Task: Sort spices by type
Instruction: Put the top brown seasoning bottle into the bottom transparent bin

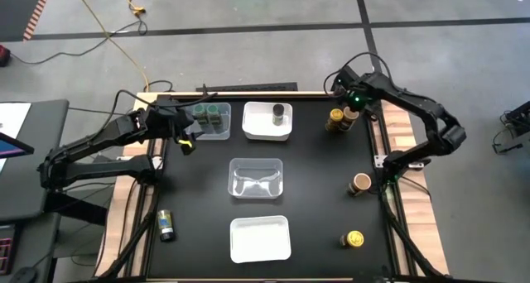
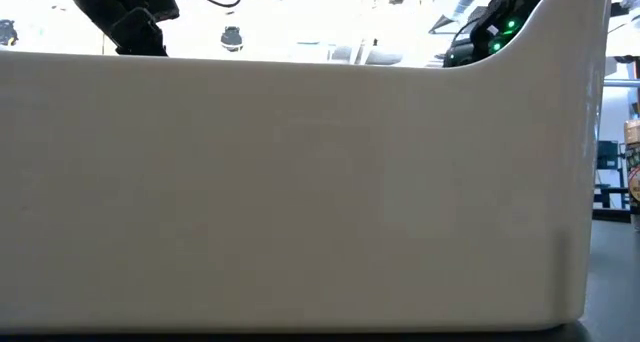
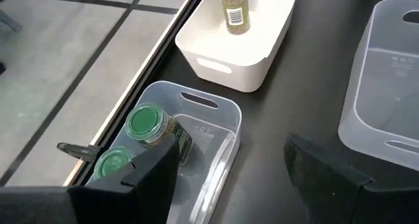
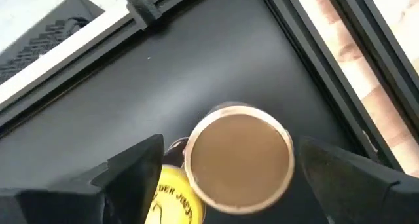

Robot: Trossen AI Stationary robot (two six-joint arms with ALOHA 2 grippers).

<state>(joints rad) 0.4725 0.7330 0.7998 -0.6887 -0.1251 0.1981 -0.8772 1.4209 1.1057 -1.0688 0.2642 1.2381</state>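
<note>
My right gripper (image 4: 230,149) hangs open over the table's far right corner, pointing down. A tan-lidded spice jar (image 4: 239,158) stands upright between its fingers, with a gap on each side. A yellow-lidded jar (image 4: 171,192) stands against the tan one. My left gripper (image 3: 229,145) is open and holds nothing, above the near side of a clear tray (image 3: 219,155) with two green-lidded jars (image 3: 147,122). A dark-lidded jar (image 1: 278,113) stands in the far white tray (image 1: 267,132).
A clear tray (image 1: 256,178) sits mid-table and a white tray (image 1: 260,238) at the near edge, whose wall (image 2: 300,192) fills the low view. A tan-lidded jar (image 1: 361,183) and a yellow-lidded jar (image 1: 354,239) stand on the right. A dark-lidded jar (image 1: 166,225) lies near left.
</note>
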